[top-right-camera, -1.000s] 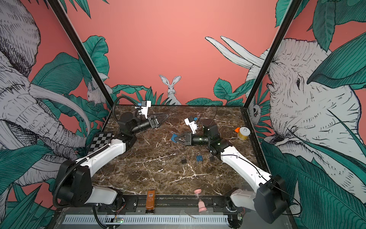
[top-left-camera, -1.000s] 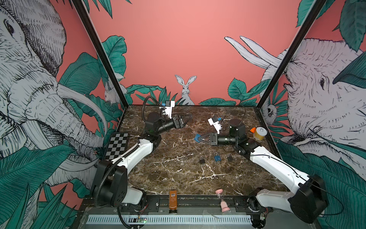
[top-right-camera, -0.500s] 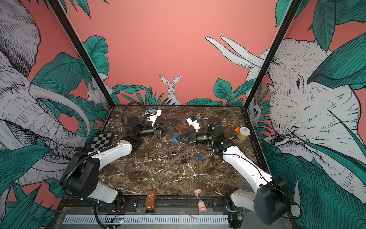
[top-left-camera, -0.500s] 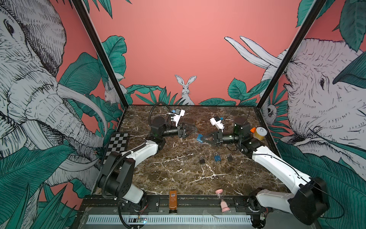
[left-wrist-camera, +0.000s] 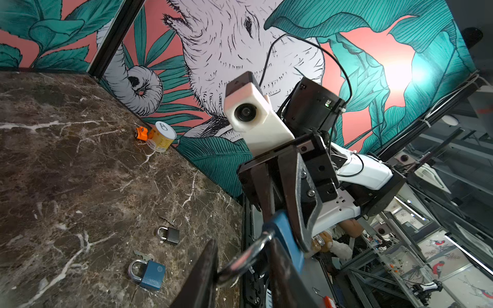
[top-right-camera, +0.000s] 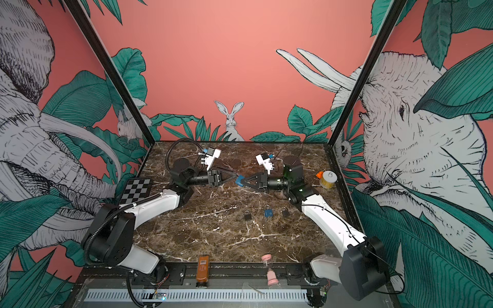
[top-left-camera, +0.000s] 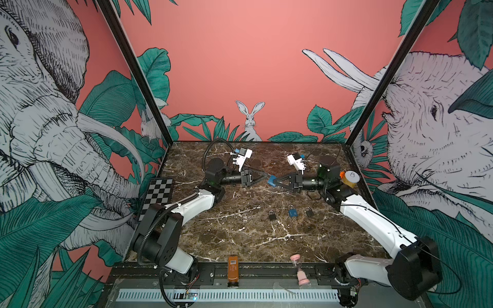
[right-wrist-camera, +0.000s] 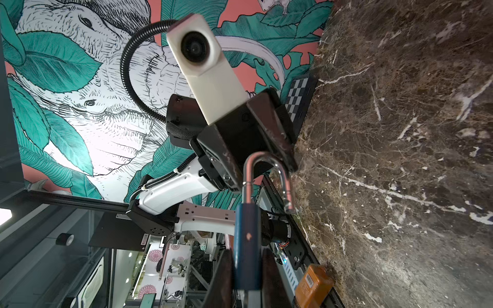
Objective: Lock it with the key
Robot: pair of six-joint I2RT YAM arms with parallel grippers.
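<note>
My right gripper [right-wrist-camera: 247, 253] is shut on the body of a blue padlock [right-wrist-camera: 246, 237] and holds it in the air over the back middle of the table [top-left-camera: 240, 240]. Its silver shackle [right-wrist-camera: 266, 165] is swung open and points at my left gripper [top-left-camera: 266, 176]. In the left wrist view the shackle [left-wrist-camera: 248, 256] sits between my left gripper's [left-wrist-camera: 241, 256] fingers. Both top views show the two grippers tip to tip at the padlock [top-right-camera: 240, 180]. A loose key [left-wrist-camera: 142, 255] lies beside another blue padlock [left-wrist-camera: 149, 274] on the table. I cannot see a key in the held padlock.
Two black padlocks [top-left-camera: 271, 215] [top-left-camera: 309, 212] flank the lying blue one [top-left-camera: 293, 212] right of centre. A yellow can [top-left-camera: 351, 178] stands at the right wall, a checkerboard [top-left-camera: 159, 192] at the left. An orange bottle [top-left-camera: 233, 270] and a pink hourglass [top-left-camera: 301, 269] sit on the front rail.
My left gripper swung from the back left to the middle, and its jaws narrowed from wide open around the shackle. My right gripper lifted the padlock slightly toward it.
</note>
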